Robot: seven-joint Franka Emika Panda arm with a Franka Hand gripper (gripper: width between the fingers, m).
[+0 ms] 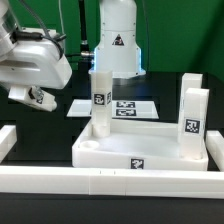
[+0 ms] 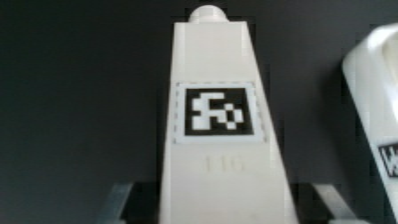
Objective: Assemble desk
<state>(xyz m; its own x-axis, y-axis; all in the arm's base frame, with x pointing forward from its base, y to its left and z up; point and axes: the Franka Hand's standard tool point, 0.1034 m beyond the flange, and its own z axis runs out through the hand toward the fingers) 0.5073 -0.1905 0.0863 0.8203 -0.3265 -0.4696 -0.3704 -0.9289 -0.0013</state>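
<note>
Exterior view shows the tabletop point(image 1: 140, 150) lying on the dark surface point(image 1: 40, 118), its rim against the long white border rail point(image 1: 100, 184). Three legs stand upright in it: one leg point(image 1: 100, 98) near the back corner on this view's left, two more legs at the right edge. Behind lies the marker board point(image 1: 125, 107). Wrist view shows a tagged leg point(image 2: 217, 120) upright between the pincer's fingers point(image 2: 121, 205), which sit close to its sides; they clamp it.
</note>
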